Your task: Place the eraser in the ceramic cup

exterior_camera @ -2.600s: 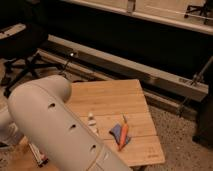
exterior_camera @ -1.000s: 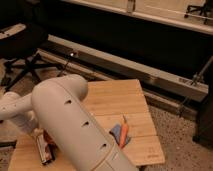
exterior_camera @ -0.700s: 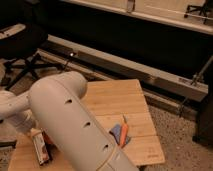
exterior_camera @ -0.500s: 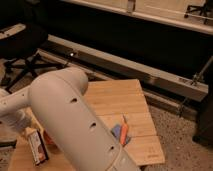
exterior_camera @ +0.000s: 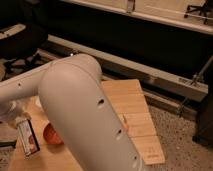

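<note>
My claw (exterior_camera: 21,120) is left of the bowl (exterior_camera: 51,135), pinched shut on the top end of the eraser (exterior_camera: 29,139). The eraser hangs below it on end, slightly tilted, just left of the bowl and near the table's (exterior_camera: 132,100) left edge. Can't tell if its lower end touches the wood.

Risks:
- Only the cup's edge is in view, behind the bowl beside my arm. My own arm (exterior_camera: 85,115) covers part of the table right of the bowl and behind it. Going in blind could miss the rim or tip the cup with the eraser's low end.
- The bowl is right beside the eraser. With the cup on the bowl's far side, a low traverse clips the bowl rim. Lift first.
- Wrong container: the bowl is the nearest open thing and wide, so it's easy to drop into by mistake.
- The grip is on one end only. A flat block can pivot in the pads on a fast swing and land across the rim instead of inside.
- Released too high, it bounces out.

Around:
- A small orange bit (exterior_camera: 125,123) shows right of the bowl, past the arm. Can't identify it.
- A rail (exterior_camera: 150,75) runs behind the bowl, beyond the table.
- A dark chair (exterior_camera: 20,42) sits behind and left of the bowl.
- Rail and chair look clear of the path.
</note>
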